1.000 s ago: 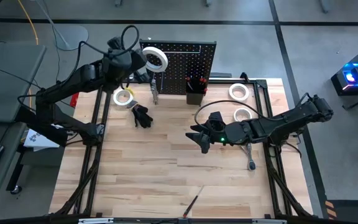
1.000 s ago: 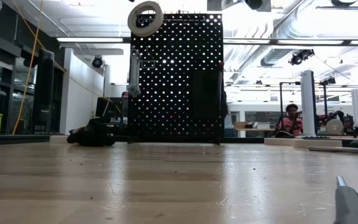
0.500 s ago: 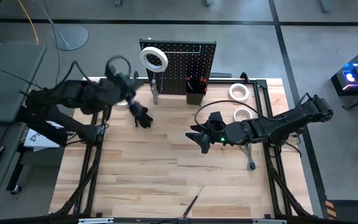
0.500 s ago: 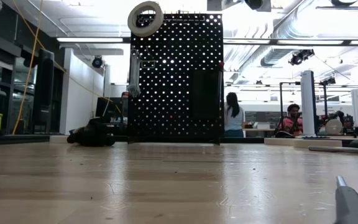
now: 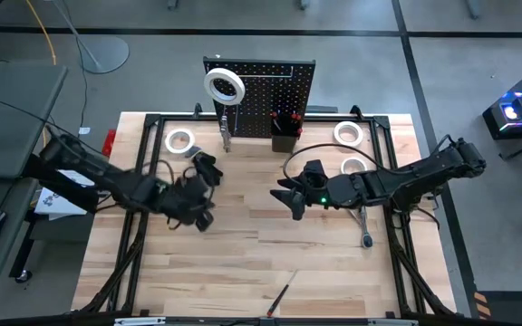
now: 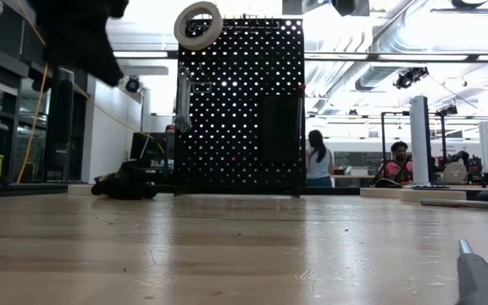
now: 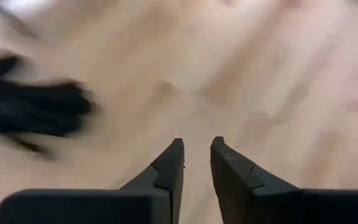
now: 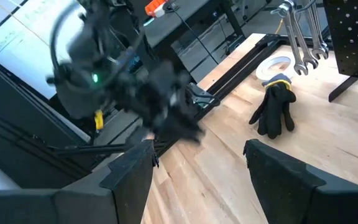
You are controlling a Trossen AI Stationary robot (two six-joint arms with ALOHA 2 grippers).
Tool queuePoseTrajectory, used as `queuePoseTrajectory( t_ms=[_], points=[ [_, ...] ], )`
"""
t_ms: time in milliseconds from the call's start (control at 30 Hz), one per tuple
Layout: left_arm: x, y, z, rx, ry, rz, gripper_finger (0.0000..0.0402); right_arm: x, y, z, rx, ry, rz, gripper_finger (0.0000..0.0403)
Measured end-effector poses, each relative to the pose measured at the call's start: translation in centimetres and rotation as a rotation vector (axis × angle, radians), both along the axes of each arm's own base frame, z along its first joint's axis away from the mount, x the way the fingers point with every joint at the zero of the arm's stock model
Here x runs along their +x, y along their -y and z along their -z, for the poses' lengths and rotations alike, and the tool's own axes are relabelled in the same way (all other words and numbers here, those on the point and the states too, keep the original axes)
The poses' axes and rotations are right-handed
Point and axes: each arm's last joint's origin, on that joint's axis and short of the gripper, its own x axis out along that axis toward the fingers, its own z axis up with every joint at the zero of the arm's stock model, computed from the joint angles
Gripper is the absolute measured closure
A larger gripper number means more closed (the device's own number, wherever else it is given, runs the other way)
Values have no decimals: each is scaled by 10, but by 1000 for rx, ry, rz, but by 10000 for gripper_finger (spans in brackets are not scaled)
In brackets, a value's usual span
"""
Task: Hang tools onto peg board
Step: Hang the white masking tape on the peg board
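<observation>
From above, the left gripper (image 5: 199, 215) reached well above the table's (image 5: 243, 263) middle-left, empty, while the right gripper (image 5: 290, 201) waited mid-table with jaws wide apart; one tape roll (image 5: 224, 86) hung on the peg board (image 5: 270, 86) and three lay on the table. The low view showed the board upright at the far edge. The left wrist view showed that gripper's fingers (image 7: 169, 168) slightly apart over bare wood.
</observation>
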Motion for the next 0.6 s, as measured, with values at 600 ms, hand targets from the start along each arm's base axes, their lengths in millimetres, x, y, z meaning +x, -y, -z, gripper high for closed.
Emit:
queuePoseTrajectory(
  t_ms=[600],
  points=[
    [-24,-93,9,-5,-80,-166,252,8,43,0,116,34,167,158]
  ],
)
